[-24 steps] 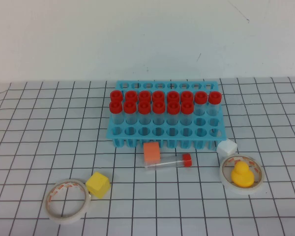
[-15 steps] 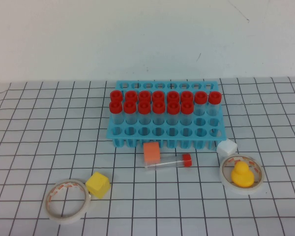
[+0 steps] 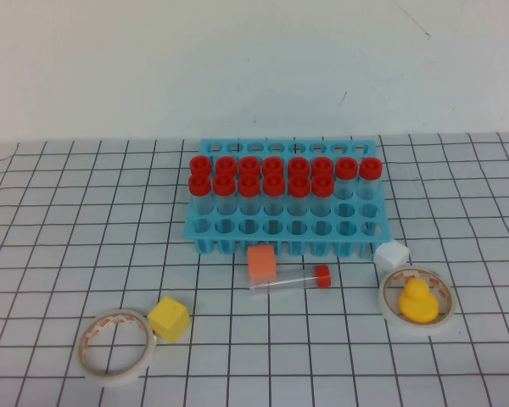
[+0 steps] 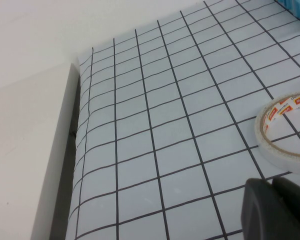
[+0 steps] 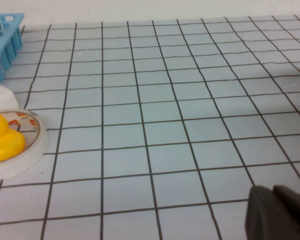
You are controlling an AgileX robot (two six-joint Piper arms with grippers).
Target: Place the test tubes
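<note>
A blue test tube rack (image 3: 284, 222) stands at the middle of the gridded mat, with several red-capped tubes (image 3: 274, 185) upright in its two back rows. One loose clear tube with a red cap (image 3: 293, 280) lies on its side in front of the rack, touching an orange cube (image 3: 261, 263). Neither arm shows in the high view. My left gripper (image 4: 272, 186) is shut and empty, over the mat near a tape roll (image 4: 285, 130). My right gripper (image 5: 275, 192) is shut and empty, over bare mat to the right of the duck.
A yellow duck (image 3: 416, 302) sits inside a tape roll (image 3: 419, 298) at front right, a white cube (image 3: 391, 253) just behind it. A second tape roll (image 3: 114, 345) and a yellow cube (image 3: 169, 318) lie at front left. The mat's left edge (image 4: 77, 150) borders a white surface.
</note>
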